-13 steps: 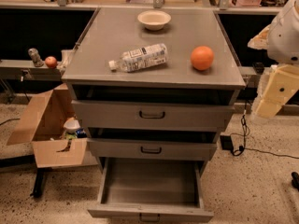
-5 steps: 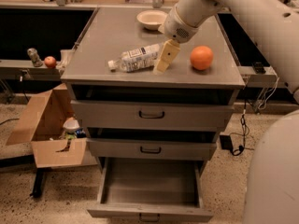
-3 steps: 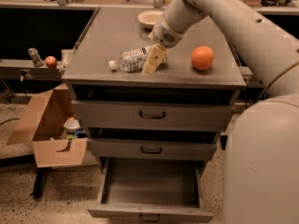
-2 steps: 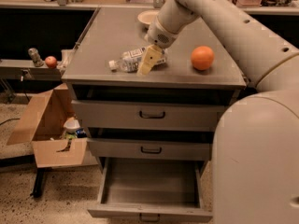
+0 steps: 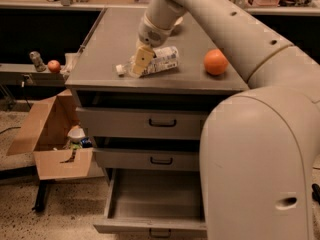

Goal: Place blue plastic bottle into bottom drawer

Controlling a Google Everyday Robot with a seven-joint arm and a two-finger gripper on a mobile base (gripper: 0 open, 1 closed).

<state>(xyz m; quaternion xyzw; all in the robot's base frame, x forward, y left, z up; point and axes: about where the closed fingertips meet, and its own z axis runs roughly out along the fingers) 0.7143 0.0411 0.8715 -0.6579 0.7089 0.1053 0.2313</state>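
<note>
The blue plastic bottle (image 5: 161, 61), clear with a white cap and a printed label, lies on its side on the grey cabinet top (image 5: 105, 49), cap pointing left. My gripper (image 5: 141, 61) is down over the bottle's neck end, in front of it, and hides part of it. The bottom drawer (image 5: 150, 196) is pulled out below, and its grey inside holds nothing that I can see. My arm reaches in from the right and covers the drawer's right side.
An orange (image 5: 216, 62) sits on the cabinet top to the right of the bottle. The two upper drawers (image 5: 150, 122) are closed. An open cardboard box (image 5: 47, 136) stands on the floor to the left. A small red ball (image 5: 53, 66) lies on a side shelf.
My gripper has moved left along the cabinet top and come down onto the bottle's neck end. The bottle, the orange and the drawer have not moved.
</note>
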